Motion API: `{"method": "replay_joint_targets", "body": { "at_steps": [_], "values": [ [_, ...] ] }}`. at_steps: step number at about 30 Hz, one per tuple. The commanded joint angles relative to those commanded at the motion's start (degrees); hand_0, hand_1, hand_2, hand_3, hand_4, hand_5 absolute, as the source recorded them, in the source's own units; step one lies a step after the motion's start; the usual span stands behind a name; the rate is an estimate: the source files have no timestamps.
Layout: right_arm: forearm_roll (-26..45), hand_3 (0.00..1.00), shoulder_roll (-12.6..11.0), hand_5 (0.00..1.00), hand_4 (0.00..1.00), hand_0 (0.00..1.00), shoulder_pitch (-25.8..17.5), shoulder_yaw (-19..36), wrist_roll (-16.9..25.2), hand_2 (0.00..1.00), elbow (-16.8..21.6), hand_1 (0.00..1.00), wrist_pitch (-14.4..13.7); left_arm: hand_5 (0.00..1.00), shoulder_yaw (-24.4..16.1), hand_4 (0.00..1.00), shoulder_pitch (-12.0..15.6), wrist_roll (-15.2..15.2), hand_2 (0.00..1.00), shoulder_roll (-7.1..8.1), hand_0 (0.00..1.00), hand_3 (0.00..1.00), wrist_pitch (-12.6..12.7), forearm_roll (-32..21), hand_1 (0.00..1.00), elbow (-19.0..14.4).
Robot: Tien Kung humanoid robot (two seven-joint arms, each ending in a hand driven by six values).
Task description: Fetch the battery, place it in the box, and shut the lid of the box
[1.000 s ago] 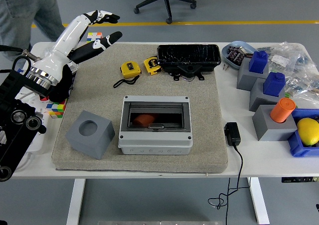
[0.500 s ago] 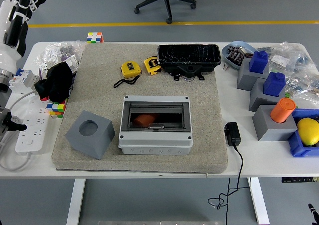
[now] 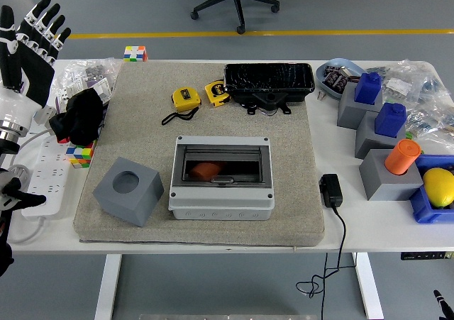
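- Head view, the box: the grey box [image 3: 220, 178] sits on the beige mat [image 3: 142, 121] at mid-desk, its smoky see-through lid [image 3: 221, 165] lying flat over the opening. From here it looks shut, or nearly so.
- Head view, the battery: an orange, rounded thing, which I take to be the battery [image 3: 206, 169], shows through the lid in the left part of the box. It is already inside, so what remains seems to be checking that the lid is seated.
- Head view, the hands: the left hand [image 3: 32, 40] is raised at the picture's left edge, over the desk's [image 3: 376, 224] far-left corner and well apart from the box, fingers [image 3: 47, 28] straight, spread and holding nothing. The right hand is out of sight but for its fingertips at the bottom-right corner.
- Handling, the battery: it looks small, stiff and smooth, probably light and apt to roll. If it had to be lifted, a pinch across its short middle would suit best.
- Handling, the lid: thin rigid plastic, likely hinged along the far edge. The small latch tab [image 3: 222, 181] at the front middle is the spot to press, gently, since such tabs can snap.
- Handling, the box body: hard-shelled and probably light enough to slide on the mat under a sideways push, so pressure should go straight down.
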Motion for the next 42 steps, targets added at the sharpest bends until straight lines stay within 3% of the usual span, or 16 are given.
{"method": "replay_joint_targets", "body": {
  "at_steps": [3, 7, 13, 14, 19, 20, 25, 26, 32, 42],
  "values": [
    [-0.11, 0.826, -0.06, 0.998, 0.998, 0.815, 0.05, 0.19, -0.03, 0.776, 0.00, 0.798, -0.03, 0.998, -0.16, 0.998, 0.14, 0.26, 0.998, 0.29, 0.998, 0.998, -0.13, -0.81, 0.998, 0.61],
    [-0.14, 0.826, -0.18, 0.998, 0.998, 0.815, 0.01, 0.33, -0.08, 0.776, 0.00, 0.798, -0.09, 0.998, -0.71, 0.998, 0.66, 1.70, 0.998, 1.46, 0.998, 0.998, 0.77, 3.35, 0.998, 0.98],
    [0.07, 0.826, -0.34, 0.998, 0.998, 0.815, -0.22, 0.24, -0.09, 0.776, 0.00, 0.798, -0.11, 0.998, -2.28, 0.998, 1.80, 5.83, 0.981, 3.23, 0.998, 0.990, 2.61, 16.35, 0.998, 0.60],
    [0.06, 0.826, -0.34, 0.998, 0.998, 0.814, -0.26, 0.25, -0.10, 0.776, 0.00, 0.801, -0.11, 0.998, -2.60, 0.998, 1.96, 6.37, 0.933, 3.30, 0.958, 0.912, 2.76, 18.47, 0.982, 0.39],
    [-0.08, 0.826, -0.20, 0.998, 0.998, 0.814, -0.28, 0.34, -0.08, 0.776, 0.00, 0.801, -0.11, 0.998, -4.39, 0.998, 2.63, 8.37, 0.933, 2.44, 0.958, 0.912, 4.04, 29.92, 0.982, -1.08],
    [-0.11, 0.826, -0.16, 0.998, 0.998, 0.815, -0.30, 0.37, -0.07, 0.777, 0.00, 0.801, -0.11, 0.998, -4.55, 0.998, 2.82, 8.57, 0.860, 2.09, 0.895, 0.852, 4.23, 31.63, 0.916, -1.41],
    [-0.12, 0.826, -0.07, 0.998, 0.998, 0.815, -0.37, 0.33, -0.02, 0.777, 0.00, 0.801, -0.09, 0.998, -4.36, 0.998, 3.45, 8.91, 0.860, 1.03, 0.895, 0.852, 5.27, 32.41, 0.916, -1.69],
    [-0.08, 0.826, -0.07, 0.998, 0.998, 0.815, -0.42, 0.31, 0.02, 0.777, 0.00, 0.800, -0.09, 0.998, -4.43, 0.998, 3.66, 9.00, 0.793, 0.76, 0.851, 0.782, 5.76, 32.30, 0.849, -1.75],
    [-0.25, 0.826, 0.04, 0.998, 0.998, 0.815, -0.63, 0.48, -0.06, 0.777, 0.00, 0.801, -0.08, 0.998, -5.42, 0.998, 4.93, 9.17, 0.779, -1.33, 0.835, 0.772, 6.67, 32.51, 0.832, -3.00],
    [-0.37, 0.826, 0.19, 0.998, 0.998, 0.815, -0.45, 0.81, -0.06, 0.777, 0.00, 0.801, -0.12, 0.998, -6.09, 0.998, 4.83, 8.94, 0.774, -2.57, 0.825, 0.770, 7.19, 32.67, 0.817, -3.24]
  ]
}}
